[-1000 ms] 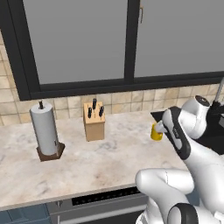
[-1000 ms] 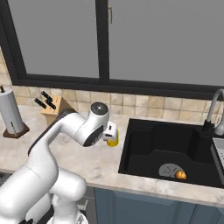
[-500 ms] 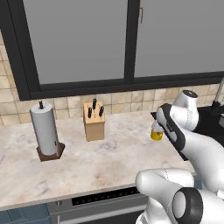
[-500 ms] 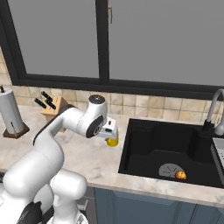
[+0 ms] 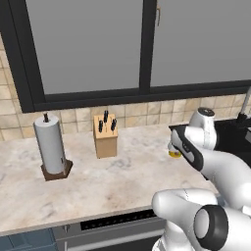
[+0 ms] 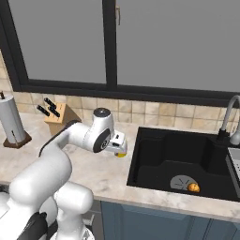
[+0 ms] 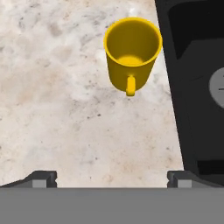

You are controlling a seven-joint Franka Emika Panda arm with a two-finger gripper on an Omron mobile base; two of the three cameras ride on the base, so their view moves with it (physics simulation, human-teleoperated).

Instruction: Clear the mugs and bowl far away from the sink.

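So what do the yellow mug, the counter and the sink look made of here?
Yellow mug: glazed ceramic or plastic, judging by its plain, uniform colour and soft sheen; either is possible. Counter: polished marble-like stone, beige with grey mottling. Sink: matte black, perhaps composite or coated metal, with no bright reflections.

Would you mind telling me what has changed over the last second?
The arm has swung its hand down over the yellow mug beside the sink. It has not taken hold; the fingers stand wide apart. The mug, knife block and paper towel roll stayed put.
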